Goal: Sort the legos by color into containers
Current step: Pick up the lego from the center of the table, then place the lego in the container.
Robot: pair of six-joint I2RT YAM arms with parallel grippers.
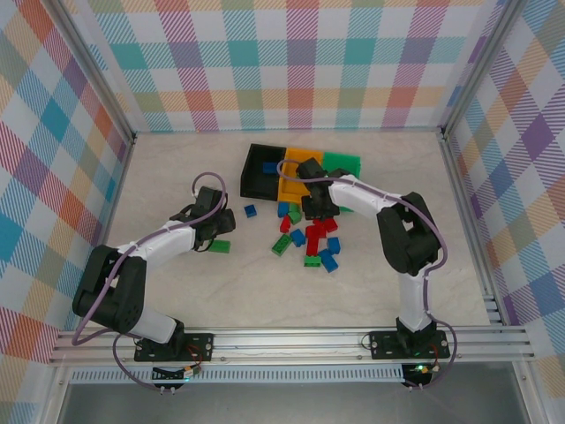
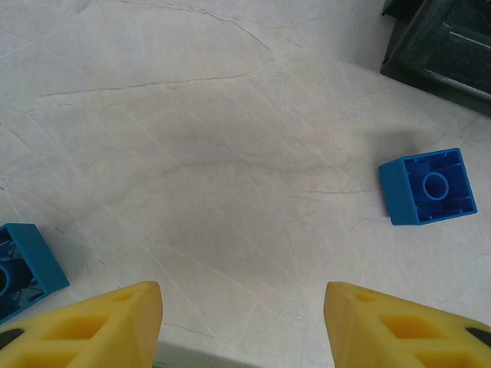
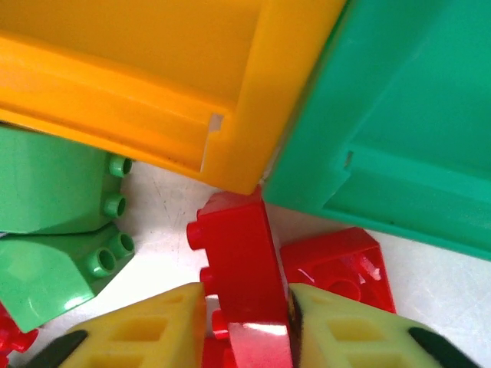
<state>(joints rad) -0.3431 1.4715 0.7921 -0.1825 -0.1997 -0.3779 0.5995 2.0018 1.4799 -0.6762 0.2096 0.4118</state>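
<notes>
We have our right jaws clamped on a red brick, its long axis pointing at the orange bin just ahead; our left jaws hang apart over the worktop.

Pale cream marble-patterned tabletop, faintly veined in grey, matte and evenly lit. Enclosed on three sides by upright panels in a pastel plaid of pink, teal, yellow, orange and purple: plaid back wall, plaid left wall, plaid right wall. Slim silver metal posts slanting up from the two far corners. Ribbed silver aluminium rail along the near table edge, and a plain grey surface just below it. Soft, diffuse light from above; only faint, blurred shadows on the marble pattern.
</notes>
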